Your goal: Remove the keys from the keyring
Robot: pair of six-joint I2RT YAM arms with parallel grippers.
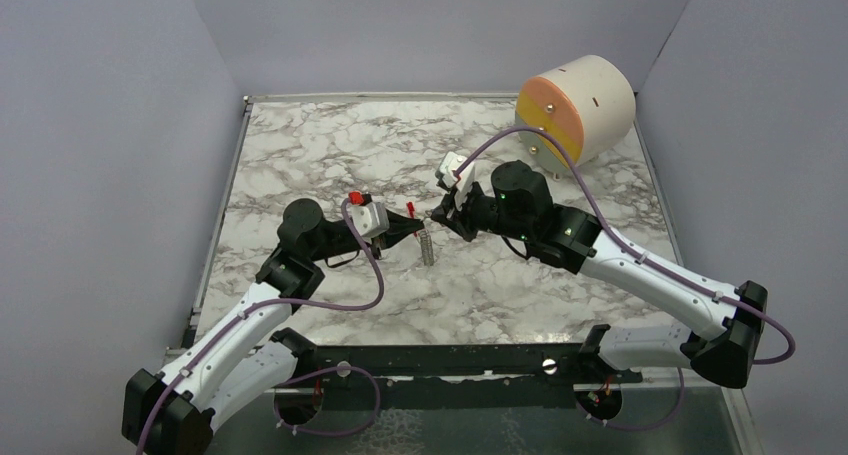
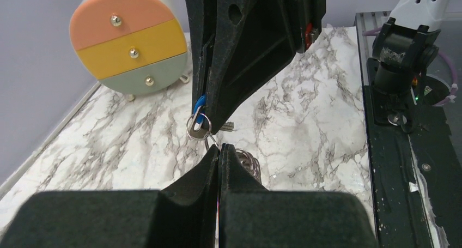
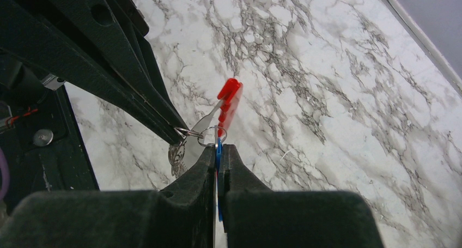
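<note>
Right wrist view: right pincer (image 3: pixel 218 159) pinches the blue key (image 3: pixel 218 146); the left pincer (image 3: pixel 177 130), just beyond, clamps the keyring (image 3: pixel 229 100). The key is not yet off.

We seem to be in a robotics lab: plain lilac walls (image 1: pixel 100 125) box in a marble-patterned tabletop (image 1: pixel 320 145), with left arm (image 1: pixel 240 320) and right arm (image 1: pixel 650 270) bolted at its edge.

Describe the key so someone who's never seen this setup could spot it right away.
On the marble table, find mid-table where the left gripper and right gripper meet tip to tip. The key is the tiny piece pinched in the right one's tips. Unlike the grey keyring with its red end, it has a bright blue head.
</note>
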